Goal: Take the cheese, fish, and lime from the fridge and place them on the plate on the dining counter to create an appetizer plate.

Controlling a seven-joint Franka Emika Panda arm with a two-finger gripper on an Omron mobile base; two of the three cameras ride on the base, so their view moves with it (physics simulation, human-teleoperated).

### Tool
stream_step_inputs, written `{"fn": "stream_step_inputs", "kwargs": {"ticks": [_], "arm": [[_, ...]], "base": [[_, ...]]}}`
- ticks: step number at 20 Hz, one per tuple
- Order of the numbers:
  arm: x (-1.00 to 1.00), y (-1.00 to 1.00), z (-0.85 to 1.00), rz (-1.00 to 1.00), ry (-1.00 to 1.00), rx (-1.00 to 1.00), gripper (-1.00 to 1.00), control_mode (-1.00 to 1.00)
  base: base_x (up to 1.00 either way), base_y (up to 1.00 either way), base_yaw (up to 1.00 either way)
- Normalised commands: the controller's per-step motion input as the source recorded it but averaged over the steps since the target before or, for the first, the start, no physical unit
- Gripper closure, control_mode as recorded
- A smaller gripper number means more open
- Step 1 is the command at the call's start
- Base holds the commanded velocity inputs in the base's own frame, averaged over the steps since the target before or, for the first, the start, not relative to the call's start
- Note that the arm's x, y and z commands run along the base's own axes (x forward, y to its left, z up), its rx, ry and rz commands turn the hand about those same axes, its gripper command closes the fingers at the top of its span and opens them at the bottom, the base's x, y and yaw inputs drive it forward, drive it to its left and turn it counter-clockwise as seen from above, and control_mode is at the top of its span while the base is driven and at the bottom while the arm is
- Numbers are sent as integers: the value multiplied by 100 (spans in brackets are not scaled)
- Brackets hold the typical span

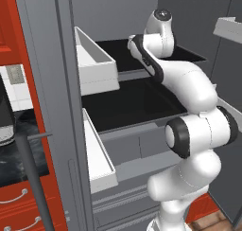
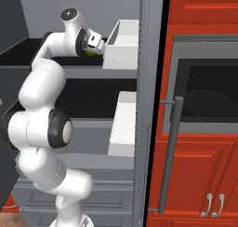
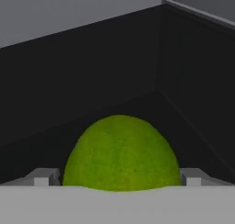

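Lime (image 3: 120, 154) between spread claw (image 3: 118, 178) fingertips, near shelf corner.

cabinets: red drawer fronts (image 2: 204, 175) with curved silver handles (image 2: 213, 205)
oven: dark glass door (image 2: 209, 93) set among red cabinets
counter: black marble top (image 1: 19, 152), left

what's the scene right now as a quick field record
place: open fridge, arm reaching onto its upper black shelf
gripper: gripper open, one fingertip on each side of the lime
lime: lime on the shelf near a back corner, between the fingers, not yet gripped
door bins: white bins on the open door
grasp status: closing has not begun
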Motion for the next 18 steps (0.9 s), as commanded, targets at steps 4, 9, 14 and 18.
{"fn": "stream_step_inputs", "kwargs": {"ticks": [4, 9, 14, 18], "arm": [[45, 0, -27, 0, 0, 0, -100, -100], [9, 0, -53, -3, 2, 0, -100, -100], [1, 0, -81, -6, 4, 0, -100, -100], [27, 0, -85, -4, 0, 0, 100, -100]], "base": [[0, 0, 0], [0, 0, 0], [0, 0, 0], [0, 0, 0]]}}
